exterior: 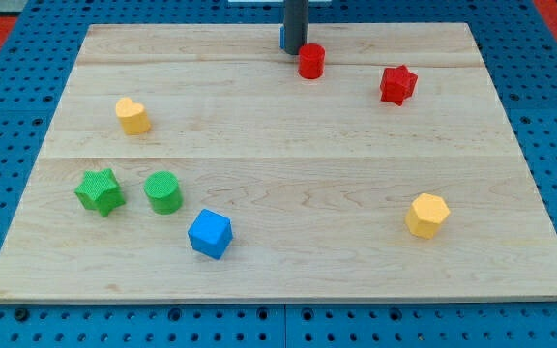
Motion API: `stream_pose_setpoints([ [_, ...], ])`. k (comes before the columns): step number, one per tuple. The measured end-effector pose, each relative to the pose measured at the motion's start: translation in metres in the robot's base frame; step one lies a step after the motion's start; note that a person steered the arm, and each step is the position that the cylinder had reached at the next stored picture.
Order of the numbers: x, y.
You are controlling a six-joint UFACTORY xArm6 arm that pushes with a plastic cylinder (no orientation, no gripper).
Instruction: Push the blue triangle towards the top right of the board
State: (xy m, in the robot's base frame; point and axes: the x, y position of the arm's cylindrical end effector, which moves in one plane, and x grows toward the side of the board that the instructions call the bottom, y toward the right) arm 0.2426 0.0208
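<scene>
My tip (295, 53) is at the top middle of the wooden board (288, 164). A blue block (283, 39), seemingly the blue triangle, shows only as a thin sliver at the rod's left edge; the rod hides most of it. The tip is touching or very close to it. A red cylinder (310, 61) sits just right of the tip, close to it.
A red star (397, 84) lies at the upper right. A yellow heart-like block (132, 115) lies at the left. A green star (100, 190), a green cylinder (163, 191) and a blue cube (210, 233) sit at the lower left. A yellow hexagon (426, 215) is at the lower right.
</scene>
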Motion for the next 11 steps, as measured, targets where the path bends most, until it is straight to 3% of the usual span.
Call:
stream_pose_setpoints([
  [3,0.014,-0.052],
  [6,0.003,-0.025],
  [8,-0.016,-0.082],
  [11,-0.027,-0.029],
])
